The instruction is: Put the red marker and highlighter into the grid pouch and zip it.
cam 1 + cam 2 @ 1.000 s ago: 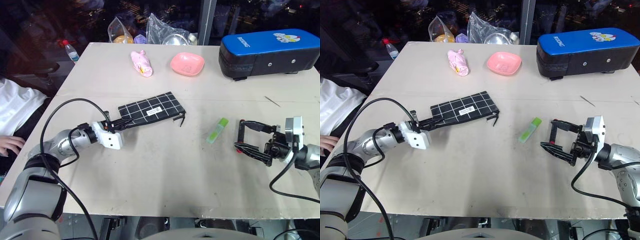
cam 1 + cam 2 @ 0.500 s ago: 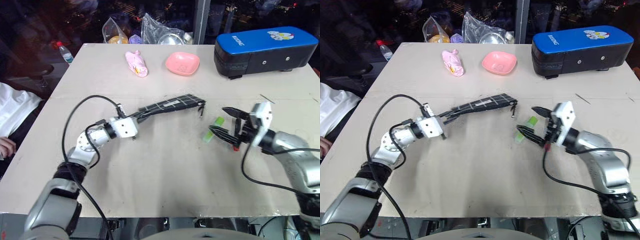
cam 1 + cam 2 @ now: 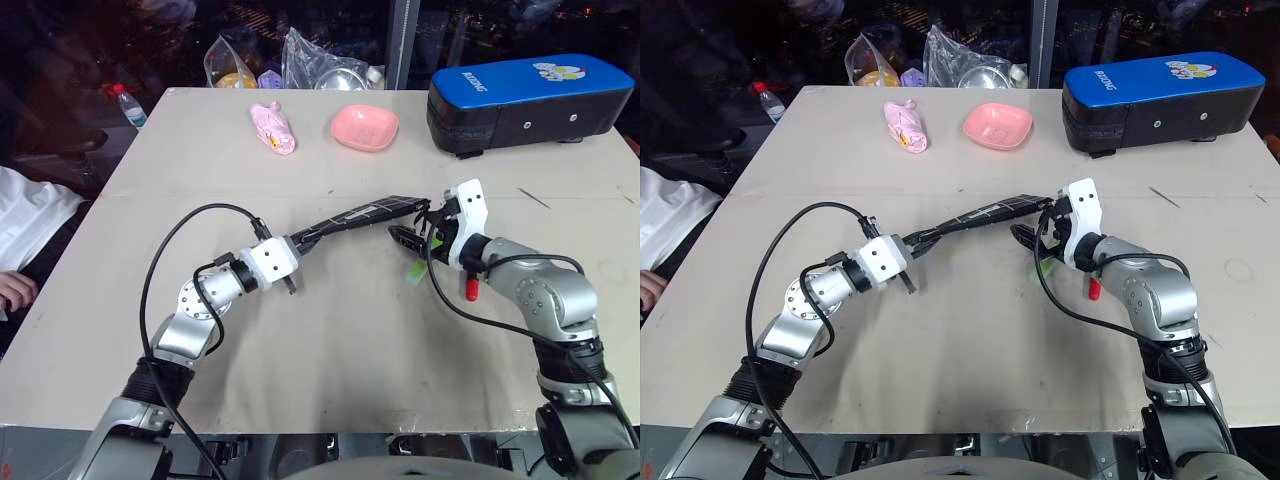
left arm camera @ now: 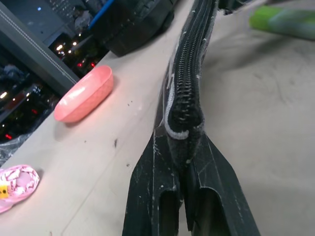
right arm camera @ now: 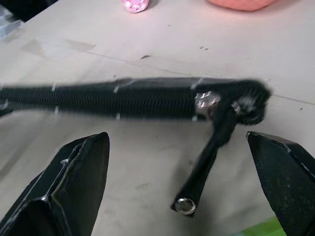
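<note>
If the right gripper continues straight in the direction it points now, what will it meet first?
Most likely the grid pouch at its zipper end: the open right gripper faces it, and the zipper pull hangs between its fingers. The exact depth is unclear.

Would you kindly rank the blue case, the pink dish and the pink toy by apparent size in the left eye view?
1. blue case
2. pink dish
3. pink toy, close to the dish; unsure.

Black grid pouch (image 3: 365, 212) with white lines — black zipper pull (image 5: 205, 164). Light-green highlighter (image 4: 283, 20); red-ended marker (image 3: 469, 291). Pink bowl (image 3: 365, 127), blue-and-black case (image 3: 530, 101) — beige table (image 3: 330, 360).
</note>
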Action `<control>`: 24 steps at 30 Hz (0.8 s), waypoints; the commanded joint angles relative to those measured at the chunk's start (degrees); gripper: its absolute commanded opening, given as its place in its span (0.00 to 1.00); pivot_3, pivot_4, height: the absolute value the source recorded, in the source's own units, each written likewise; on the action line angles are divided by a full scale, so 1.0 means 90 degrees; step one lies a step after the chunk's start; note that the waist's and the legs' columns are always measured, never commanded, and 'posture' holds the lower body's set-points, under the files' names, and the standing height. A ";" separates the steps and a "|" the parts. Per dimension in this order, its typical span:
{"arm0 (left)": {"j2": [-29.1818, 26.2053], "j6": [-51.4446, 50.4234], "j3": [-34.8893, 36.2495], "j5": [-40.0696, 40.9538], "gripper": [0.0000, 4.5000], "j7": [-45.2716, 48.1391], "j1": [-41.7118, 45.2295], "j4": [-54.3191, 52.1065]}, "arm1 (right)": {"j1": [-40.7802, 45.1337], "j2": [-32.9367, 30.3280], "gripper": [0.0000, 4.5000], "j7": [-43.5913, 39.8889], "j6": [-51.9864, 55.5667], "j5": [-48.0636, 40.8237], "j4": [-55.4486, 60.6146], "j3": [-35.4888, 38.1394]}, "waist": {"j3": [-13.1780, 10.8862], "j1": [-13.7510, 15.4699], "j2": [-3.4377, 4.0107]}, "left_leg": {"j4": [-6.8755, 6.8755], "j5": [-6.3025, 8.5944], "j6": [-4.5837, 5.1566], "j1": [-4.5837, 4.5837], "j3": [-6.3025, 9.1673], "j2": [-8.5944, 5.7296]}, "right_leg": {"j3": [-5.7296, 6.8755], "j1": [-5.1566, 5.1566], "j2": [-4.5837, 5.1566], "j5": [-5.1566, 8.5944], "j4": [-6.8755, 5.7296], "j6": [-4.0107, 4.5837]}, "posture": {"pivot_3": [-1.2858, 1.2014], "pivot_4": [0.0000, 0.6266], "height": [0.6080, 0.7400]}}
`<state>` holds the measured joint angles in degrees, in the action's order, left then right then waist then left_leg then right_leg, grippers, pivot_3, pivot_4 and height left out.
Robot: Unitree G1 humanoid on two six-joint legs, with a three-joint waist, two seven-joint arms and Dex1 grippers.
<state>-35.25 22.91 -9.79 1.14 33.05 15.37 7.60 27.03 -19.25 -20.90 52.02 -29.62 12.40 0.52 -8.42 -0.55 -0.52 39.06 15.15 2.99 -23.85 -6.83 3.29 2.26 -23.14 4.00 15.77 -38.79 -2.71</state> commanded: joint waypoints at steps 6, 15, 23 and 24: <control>0.0264 -0.0003 0.0175 -0.0479 0.00 -0.0317 -0.0268 -0.0347 | 0.0211 -0.0052 0.25 -0.0056 -0.0002 0.0016 -0.0032 0.0158 | 0.0000 -0.0010 0.0000 | 0.0000 0.0000 0.0001 0.0001 -0.0001 0.0001 | -0.0001 0.0000 0.0001 0.0000 0.0000 0.0000 | 0.52 0.24 1.00; 0.0461 -0.0075 0.0183 -0.0680 0.00 -0.0421 -0.0444 -0.0485 | 0.0224 -0.0102 0.01 -0.0158 -0.0280 0.0316 -0.0231 -0.0031 | 0.0000 -0.0013 0.0000 | -0.0001 0.0001 0.0001 0.0000 0.0001 0.0001 | -0.0001 0.0000 0.0002 0.0000 0.0000 0.0000 | 0.52 0.24 1.00; 0.0641 -0.0191 0.0207 -0.0750 0.00 -0.0534 -0.0532 -0.0553 | 0.0244 -0.0564 0.01 -0.0770 -0.1074 0.1123 -0.0230 -0.0849 | 0.0000 -0.0014 0.0000 | -0.0002 0.0001 0.0002 0.0001 0.0001 0.0001 | -0.0001 -0.0001 0.0003 0.0000 0.0002 0.0001 | 0.52 0.24 1.00; 0.0662 -0.0209 0.0206 -0.0760 0.00 -0.0551 -0.0539 -0.0565 | 0.0258 -0.0657 0.01 -0.0905 -0.1214 0.1252 -0.0208 -0.1014 | 0.0000 -0.0015 0.0000 | -0.0002 0.0001 0.0002 0.0000 0.0002 0.0001 | 0.0000 -0.0001 0.0003 0.0000 0.0002 0.0001 | 0.52 0.24 1.00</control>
<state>-29.62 21.14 -9.15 -5.55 28.88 10.67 5.25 27.88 -24.33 -27.00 44.00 -19.88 8.71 -7.10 -8.42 -0.68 -0.52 39.04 15.16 3.01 -23.84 -6.81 3.30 2.25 -23.15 4.02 15.78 -38.78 -2.71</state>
